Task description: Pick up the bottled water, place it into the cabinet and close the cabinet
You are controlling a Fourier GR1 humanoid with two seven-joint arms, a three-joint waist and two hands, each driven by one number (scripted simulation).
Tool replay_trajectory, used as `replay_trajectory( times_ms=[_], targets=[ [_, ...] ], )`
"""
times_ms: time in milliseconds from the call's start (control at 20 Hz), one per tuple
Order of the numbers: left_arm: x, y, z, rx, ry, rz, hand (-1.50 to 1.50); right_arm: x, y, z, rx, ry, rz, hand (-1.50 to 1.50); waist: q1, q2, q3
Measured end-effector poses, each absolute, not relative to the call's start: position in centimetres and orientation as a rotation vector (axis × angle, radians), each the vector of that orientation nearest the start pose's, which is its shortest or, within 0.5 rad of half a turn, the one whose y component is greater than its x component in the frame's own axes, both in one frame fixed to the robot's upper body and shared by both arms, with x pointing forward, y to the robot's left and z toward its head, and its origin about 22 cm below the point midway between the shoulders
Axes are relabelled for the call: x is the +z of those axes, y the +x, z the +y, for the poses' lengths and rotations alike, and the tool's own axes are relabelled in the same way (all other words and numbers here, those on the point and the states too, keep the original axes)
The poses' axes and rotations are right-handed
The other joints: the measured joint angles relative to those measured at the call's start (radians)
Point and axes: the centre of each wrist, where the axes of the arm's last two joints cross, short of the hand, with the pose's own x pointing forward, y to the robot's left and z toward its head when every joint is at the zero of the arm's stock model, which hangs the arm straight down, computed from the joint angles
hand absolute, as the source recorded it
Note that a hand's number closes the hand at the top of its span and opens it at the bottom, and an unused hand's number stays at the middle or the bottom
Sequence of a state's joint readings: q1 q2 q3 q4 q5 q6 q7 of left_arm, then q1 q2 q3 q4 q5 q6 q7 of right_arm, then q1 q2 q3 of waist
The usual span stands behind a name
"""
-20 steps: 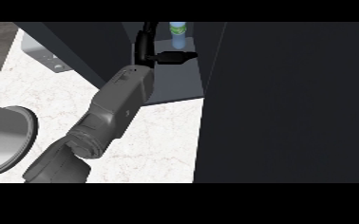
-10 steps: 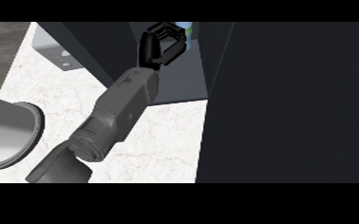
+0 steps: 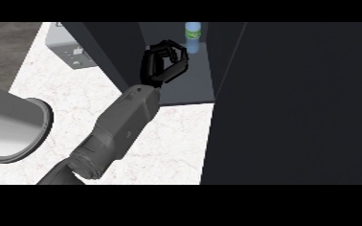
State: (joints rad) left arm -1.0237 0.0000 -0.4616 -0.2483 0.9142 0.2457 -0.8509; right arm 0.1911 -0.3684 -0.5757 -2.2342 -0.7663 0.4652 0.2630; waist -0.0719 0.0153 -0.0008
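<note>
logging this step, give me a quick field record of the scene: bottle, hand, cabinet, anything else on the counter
bottle: clear plastic water bottle with green label, upright inside cabinet
hand: black left hand, fingers curled, empty, beside bottle
cabinet: dark cabinet, its dark door open
counter: white marble counter
other: grey cylinder at left edge
right hand: not in view

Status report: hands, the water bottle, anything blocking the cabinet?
Left hand curled, holding nothing, beside bottled water. Bottle upright inside cabinet. Right hand not visible. Cabinet door open.
</note>
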Motion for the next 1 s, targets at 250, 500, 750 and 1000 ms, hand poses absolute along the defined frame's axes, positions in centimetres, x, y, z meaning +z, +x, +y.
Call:
replay_trajectory(
  times_ms=[250, 500, 750, 1000],
  targets=[
    [-2.1, 38.6, 9.1, 0.156, -0.269, -1.859, 1.50, 19.0, 12.9, -36.2, 0.274, 0.151, -1.976, 1.50, 0.026, -0.008, 0.000],
    [-4.0, 36.0, 9.0, 0.156, -0.377, -1.822, 1.50, 19.2, 12.4, -36.3, 0.307, 0.167, -1.939, 1.50, 0.052, -0.017, 0.000],
    [-5.1, 33.7, 9.7, 0.157, -0.465, -1.793, 1.50, 18.6, 12.0, -35.7, 0.326, 0.222, -1.898, 1.50, 0.067, -0.022, 0.001],
    [-5.9, 31.0, 12.0, 0.117, -0.502, -1.777, -1.50, 18.0, 12.2, -35.0, 0.324, 0.283, -1.879, 1.50, 0.077, -0.025, 0.001]
  ],
)
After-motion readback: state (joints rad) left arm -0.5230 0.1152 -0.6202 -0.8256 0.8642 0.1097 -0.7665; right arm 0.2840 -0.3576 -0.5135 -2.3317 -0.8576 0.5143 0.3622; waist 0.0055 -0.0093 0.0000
